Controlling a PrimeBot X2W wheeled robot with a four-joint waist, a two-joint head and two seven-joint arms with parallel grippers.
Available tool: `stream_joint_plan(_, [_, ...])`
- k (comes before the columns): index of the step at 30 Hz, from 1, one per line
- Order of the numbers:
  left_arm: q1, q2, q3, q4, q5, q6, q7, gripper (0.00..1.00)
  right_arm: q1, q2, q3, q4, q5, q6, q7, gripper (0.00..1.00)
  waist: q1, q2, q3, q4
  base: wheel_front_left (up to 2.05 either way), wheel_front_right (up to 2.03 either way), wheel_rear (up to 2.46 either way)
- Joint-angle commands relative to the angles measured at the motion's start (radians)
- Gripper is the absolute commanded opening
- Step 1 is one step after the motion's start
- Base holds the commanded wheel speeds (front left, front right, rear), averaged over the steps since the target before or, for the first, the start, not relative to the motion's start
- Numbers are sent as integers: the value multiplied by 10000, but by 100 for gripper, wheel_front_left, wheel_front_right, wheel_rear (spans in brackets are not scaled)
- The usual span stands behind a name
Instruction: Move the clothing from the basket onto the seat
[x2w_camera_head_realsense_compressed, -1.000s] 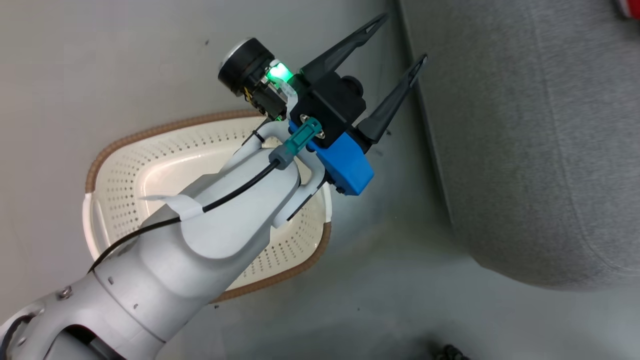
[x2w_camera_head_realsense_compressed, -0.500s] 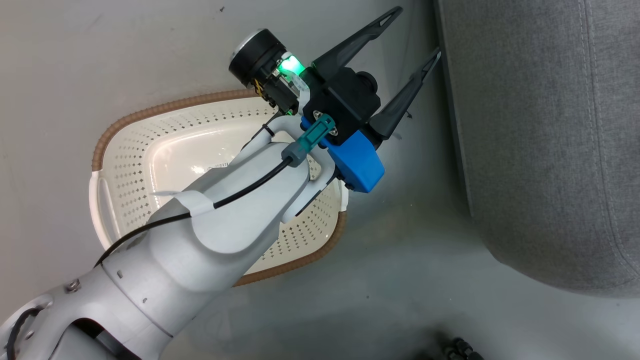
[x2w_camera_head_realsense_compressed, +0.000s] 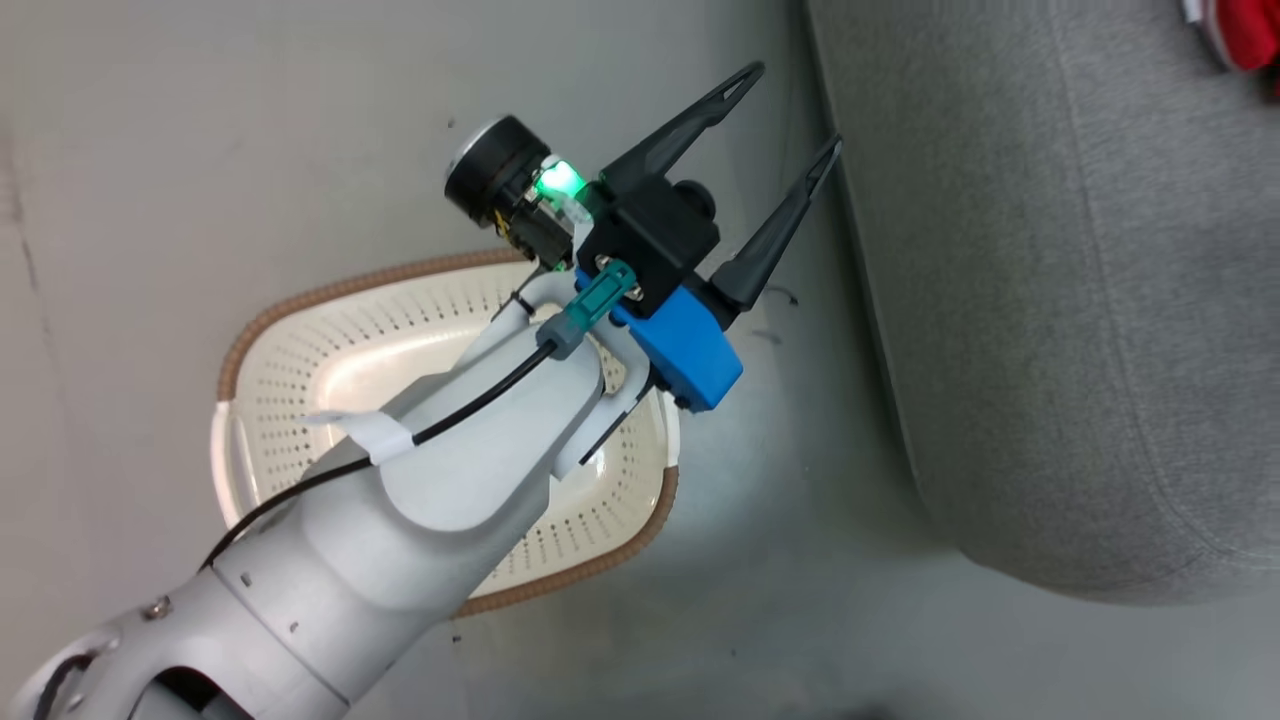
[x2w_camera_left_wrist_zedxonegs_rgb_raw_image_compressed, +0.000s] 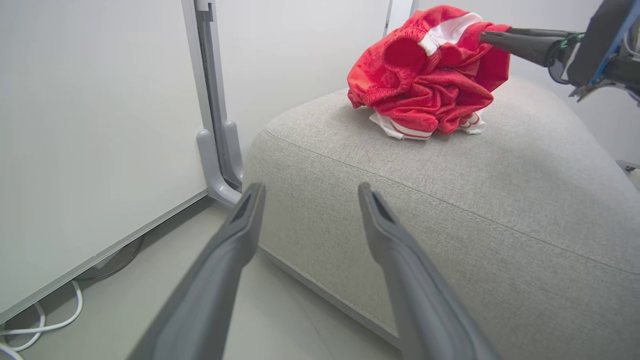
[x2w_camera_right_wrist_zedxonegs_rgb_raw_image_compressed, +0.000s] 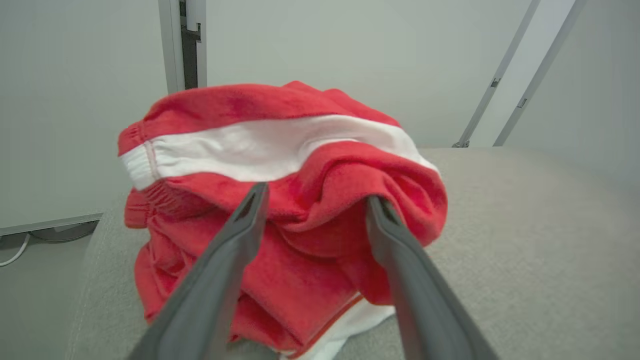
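The clothing (x2w_camera_left_wrist_zedxonegs_rgb_raw_image_compressed: 425, 80) lies in a crumpled red and white heap on top of the seat (x2w_camera_left_wrist_zedxonegs_rgb_raw_image_compressed: 450, 210), near its far end. The right gripper (x2w_camera_right_wrist_zedxonegs_rgb_raw_image_compressed: 317, 194) is at the heap with its fingers spread apart, their tips against the upper folds and clamping nothing. The left gripper (x2w_camera_head_realsense_compressed: 795, 104) hangs over the floor (x2w_camera_head_realsense_compressed: 250, 150) just beside the seat's edge, its fingers also released and holding nothing. The basket (x2w_camera_head_realsense_compressed: 290, 350) stands on the floor under the left forearm, near the seat. A pale partition panel (x2w_camera_left_wrist_zedxonegs_rgb_raw_image_compressed: 100, 125) stands behind.
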Motion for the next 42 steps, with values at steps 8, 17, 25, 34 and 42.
stream_joint_plan(8, [1256,35,808,-347,-149,222,-112,100,2121,628,79,-1049,-287,5,-34,100,0,0,-1829,214,0,0,0])
stream_joint_plan(17, [3469,470,2915,-1775,602,667,-115,100,3421,1264,1351,-2357,-288,5,-35,100,0,0,-3300,814,0,0,0])
stream_joint_plan(25, [5524,671,4937,-2753,1502,635,-108,100,4094,1698,1997,-3199,-272,5,-34,100,0,0,-4137,1471,0,0,0])
stream_joint_plan(34, [7284,251,7026,-3341,2321,371,-109,100,4967,2203,2290,-3737,-449,5,-34,100,0,0,-4765,1952,0,0,0])
stream_joint_plan(42, [8319,-334,8186,-3368,2871,-37,-109,100,5751,2524,2478,-4044,-619,5,-34,100,0,0,-5189,2081,0,0,0])
